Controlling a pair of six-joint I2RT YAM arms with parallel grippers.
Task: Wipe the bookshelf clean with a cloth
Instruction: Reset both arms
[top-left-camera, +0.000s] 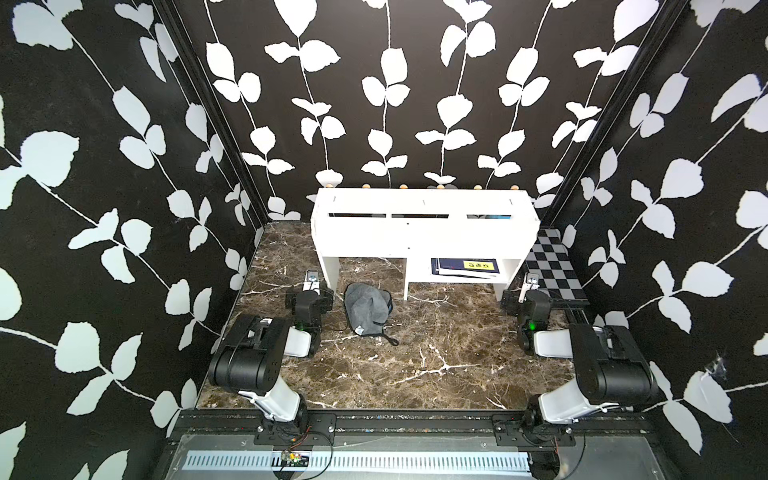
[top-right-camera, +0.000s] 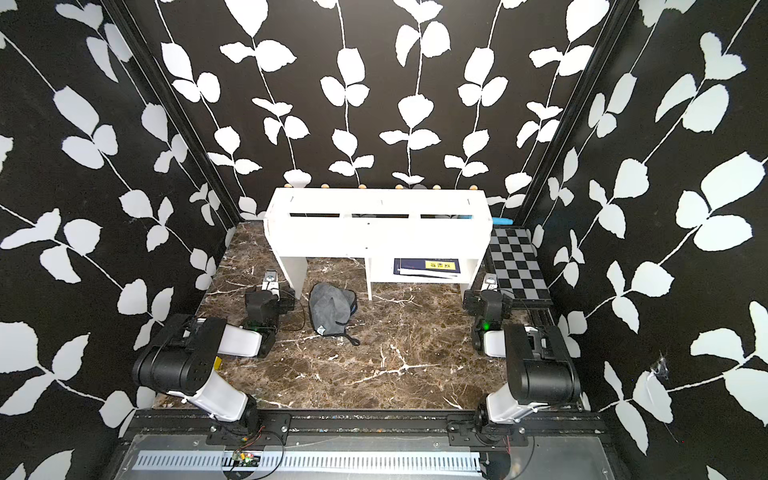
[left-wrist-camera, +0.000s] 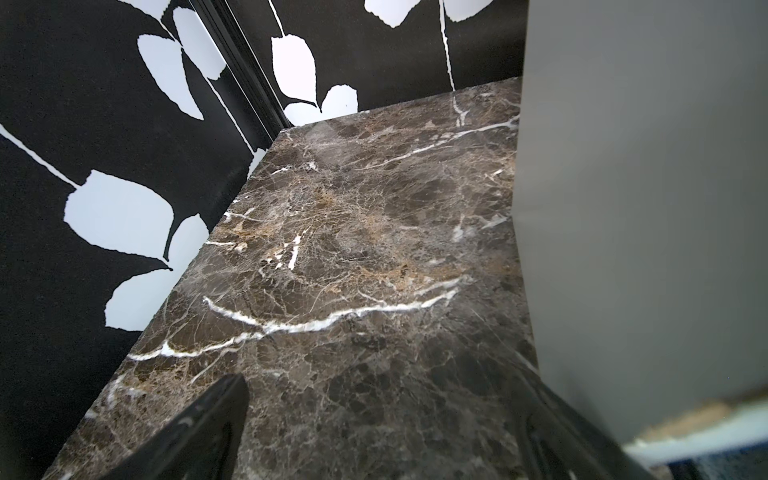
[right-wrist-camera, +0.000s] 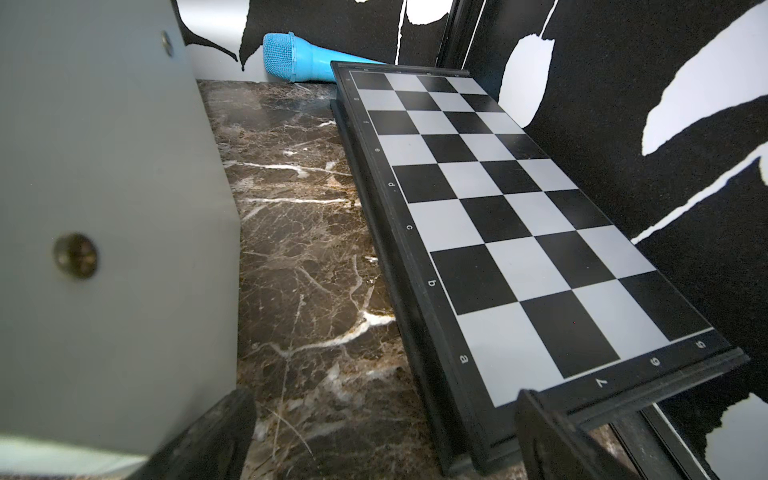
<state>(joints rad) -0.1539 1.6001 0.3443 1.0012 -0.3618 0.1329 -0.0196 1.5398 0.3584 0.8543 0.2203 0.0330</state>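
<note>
Sitting low, jaws spread and empty: left gripper (top-left-camera: 312, 279), close beside shelf (top-left-camera: 424, 235). Same for right gripper (top-left-camera: 531, 283), at shelf's other end. Cloth (top-left-camera: 368, 308): crumpled on table (top-left-camera: 436, 365), just right of left gripper, slightly back toward base, in front of shelf. Long axis shelf-to-base. Well apart from right gripper. Left arm's job, likely: short sideways reach.

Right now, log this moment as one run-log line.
phase: wiping not started | cloth: bunched on tabletop in front of bookshelf, unheld | left fingers: open, empty | right fingers: open, empty
</note>
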